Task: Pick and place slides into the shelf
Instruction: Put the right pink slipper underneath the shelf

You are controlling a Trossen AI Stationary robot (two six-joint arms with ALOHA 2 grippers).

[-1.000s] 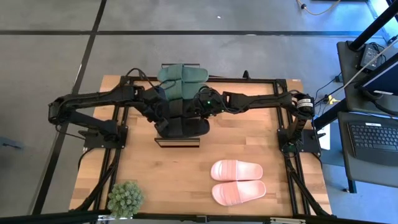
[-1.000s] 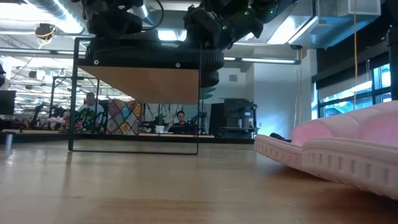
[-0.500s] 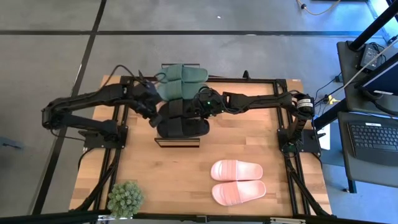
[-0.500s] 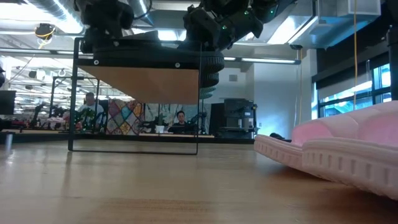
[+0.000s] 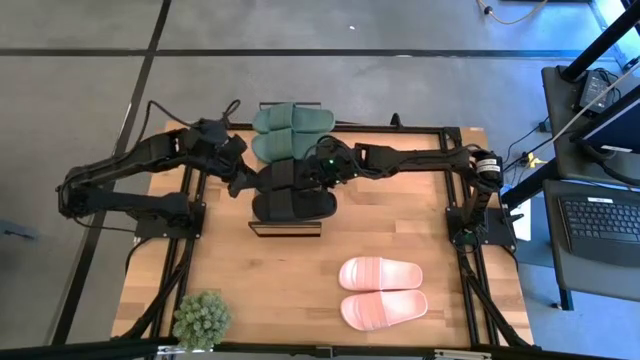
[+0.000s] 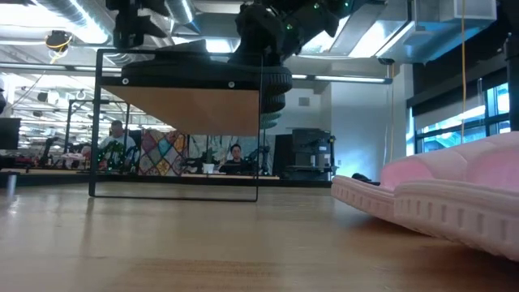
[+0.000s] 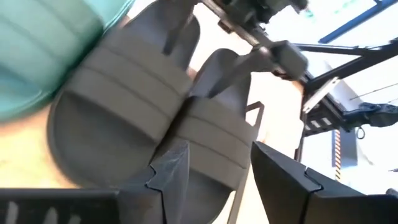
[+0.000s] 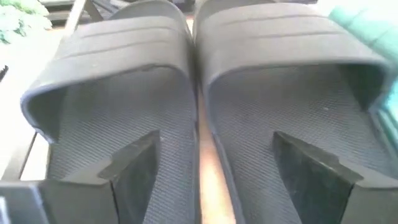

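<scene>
While the black slides (image 5: 293, 190) sit side by side on the shelf (image 5: 286, 228), with the green slides (image 5: 291, 131) just beyond at twelve o'clock, both claws are open and empty. The right gripper (image 5: 318, 172) hovers at the black pair's three o'clock edge, the left gripper (image 5: 240, 180) at nine. Probably this placing is done; next comes the pink slides (image 5: 382, 291), well apart at five o'clock.

Overhead, table-level and two close wrist cameras, all sharing the black slides (image 5: 293, 190).

Green pair (image 5: 290, 132), black pair (image 5: 293, 190) flat atop shelf (image 5: 285, 228); pink pair (image 5: 382, 291) on table.
</scene>
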